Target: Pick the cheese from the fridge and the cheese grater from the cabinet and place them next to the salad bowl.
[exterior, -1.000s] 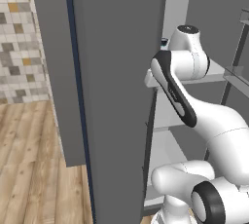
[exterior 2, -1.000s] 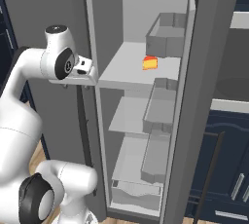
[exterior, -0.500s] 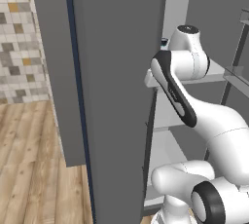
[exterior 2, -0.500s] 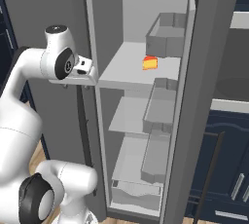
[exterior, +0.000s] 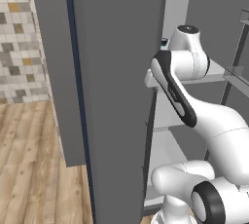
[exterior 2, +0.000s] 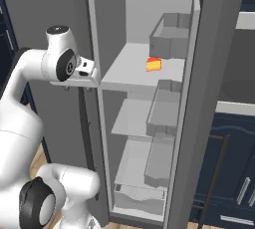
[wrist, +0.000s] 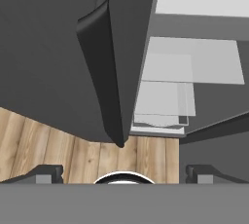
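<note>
i see the fridge [exterior 2: 144, 98] standing open, its grey door [exterior: 116, 96] swung out on my right, the left one shut with a dark blue strip down its edge. the cheese [exterior 2: 154, 64] sits on the top shelf [exterior 2: 129, 71], toward the right edge of that shelf and just in front of a grey bin [exterior 2: 172, 36] at the back right corner. two more pale shelves lie below, each with a grey bin along its right side, and a drawer sits at the bottom.

my claw [exterior 2: 88, 71] hangs at the left front edge of the top shelf, outside the fridge, well apart from the cheese. in the hand view the fingers [wrist: 46, 173] stand far apart at the two bottom corners, wide and holding nothing. that view looks down past the dark door edge [wrist: 114, 72] at the stacked shelves and the wood floor [wrist: 58, 145].

tiled wall [exterior: 19, 38] shows at far left, navy drawers [exterior 2: 234, 173] at far right. i can read no writing, brand or label anywhere.
</note>
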Motion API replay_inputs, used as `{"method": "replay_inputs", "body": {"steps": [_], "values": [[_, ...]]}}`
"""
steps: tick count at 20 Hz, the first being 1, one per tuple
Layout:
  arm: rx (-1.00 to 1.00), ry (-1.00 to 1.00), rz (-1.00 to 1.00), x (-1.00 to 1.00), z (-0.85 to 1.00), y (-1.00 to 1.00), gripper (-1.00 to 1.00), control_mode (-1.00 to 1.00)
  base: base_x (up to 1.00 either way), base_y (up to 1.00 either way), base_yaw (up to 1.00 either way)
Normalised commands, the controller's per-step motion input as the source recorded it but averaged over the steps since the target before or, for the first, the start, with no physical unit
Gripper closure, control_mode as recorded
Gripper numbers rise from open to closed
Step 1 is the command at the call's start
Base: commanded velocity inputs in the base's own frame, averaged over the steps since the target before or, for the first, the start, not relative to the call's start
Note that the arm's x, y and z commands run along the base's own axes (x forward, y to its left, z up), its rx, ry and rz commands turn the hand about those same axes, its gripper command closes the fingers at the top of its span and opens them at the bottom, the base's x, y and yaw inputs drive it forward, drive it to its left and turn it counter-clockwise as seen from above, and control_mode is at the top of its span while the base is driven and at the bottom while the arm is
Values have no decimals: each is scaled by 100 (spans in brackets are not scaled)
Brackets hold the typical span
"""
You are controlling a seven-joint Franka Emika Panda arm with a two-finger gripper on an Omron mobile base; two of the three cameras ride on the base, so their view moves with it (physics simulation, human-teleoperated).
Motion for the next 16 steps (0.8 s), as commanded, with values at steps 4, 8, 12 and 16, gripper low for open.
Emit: {"method": "replay_inputs", "body": {"steps": [4,8,12,16], "values": [[-1,0,1,-1,0,7,-100,-100,0,0,0],[-3,-1,3,0,0,11,-100,-100,0,0,0],[0,0,0,0,0,0,-100,-100,0,0,0],[0,0,0,0,0,0,-100,-100,0,0,0]]}}
